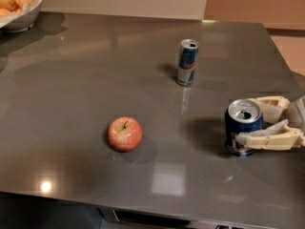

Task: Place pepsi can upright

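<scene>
The pepsi can [243, 123] is stout and dark blue with a silver top. It is held upright just above the dark grey table [71, 80] near the right edge. My gripper [238, 120] reaches in from the right with its pale fingers on either side of the can. One finger [268, 106] lies behind the can and the other [269, 140] crosses its front. The jaws sit at the can's width and hold it.
A slimmer blue-and-silver can [187, 62] stands upright at the back middle of the table. A red apple [125, 133] lies left of centre. A white bowl of fruit [19, 6] sits at the back left corner. The table's front edge is close below.
</scene>
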{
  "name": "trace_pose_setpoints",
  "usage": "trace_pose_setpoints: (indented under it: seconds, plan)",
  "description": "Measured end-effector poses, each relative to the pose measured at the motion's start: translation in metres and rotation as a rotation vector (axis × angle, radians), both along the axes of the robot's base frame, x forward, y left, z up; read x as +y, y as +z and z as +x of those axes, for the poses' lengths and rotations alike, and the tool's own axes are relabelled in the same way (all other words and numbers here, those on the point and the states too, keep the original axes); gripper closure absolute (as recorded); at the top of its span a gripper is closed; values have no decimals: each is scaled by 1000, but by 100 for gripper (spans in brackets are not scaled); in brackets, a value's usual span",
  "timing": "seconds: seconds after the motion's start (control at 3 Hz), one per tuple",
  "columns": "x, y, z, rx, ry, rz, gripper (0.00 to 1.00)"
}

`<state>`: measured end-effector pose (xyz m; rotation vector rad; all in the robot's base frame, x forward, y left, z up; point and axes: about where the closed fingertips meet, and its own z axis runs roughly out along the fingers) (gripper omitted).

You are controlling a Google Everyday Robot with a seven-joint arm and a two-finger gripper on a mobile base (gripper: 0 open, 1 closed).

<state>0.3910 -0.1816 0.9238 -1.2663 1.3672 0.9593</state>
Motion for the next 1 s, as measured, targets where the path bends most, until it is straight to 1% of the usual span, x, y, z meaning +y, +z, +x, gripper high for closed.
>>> trace_pose_setpoints:
  seconds: [0.33, 0.67, 1.0]
  plan:
    - [-5, -13, -3, 13, -17, 45, 100]
    - [-6, -20, -3, 48, -27, 107, 100]
    - [-7, -23, -1, 92, -37, 164, 82]
